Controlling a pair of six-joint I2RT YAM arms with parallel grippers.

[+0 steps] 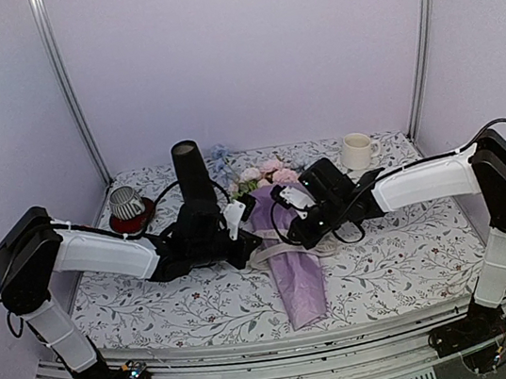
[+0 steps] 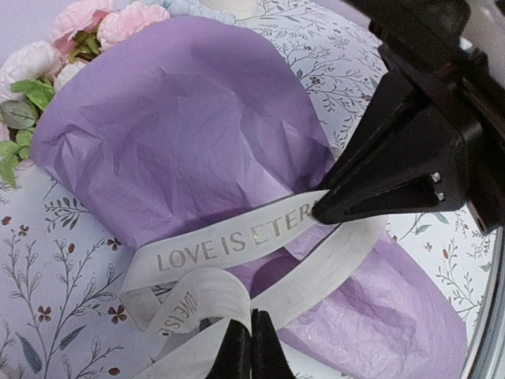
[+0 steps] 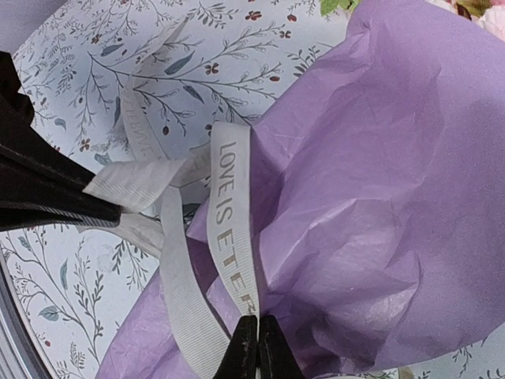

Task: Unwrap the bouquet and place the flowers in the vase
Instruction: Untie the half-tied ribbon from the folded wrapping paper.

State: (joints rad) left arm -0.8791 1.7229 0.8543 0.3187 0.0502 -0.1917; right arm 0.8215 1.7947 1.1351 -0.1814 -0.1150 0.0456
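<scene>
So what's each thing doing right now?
bouquet, lying flat, paper still on.
ribbon, around the paper, pinched at two spots.
left tool, shut on the ribbon.
right tool, shut on the ribbon.
vase, upright, no flowers inside.
mug, upright.
striped cup, on a red saucer.

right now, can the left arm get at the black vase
Probably not yet: the left gripper is shut on the ribbon of the bouquet. The vase stands close behind that arm with nothing between, so after letting go, reach looks easy.
</scene>
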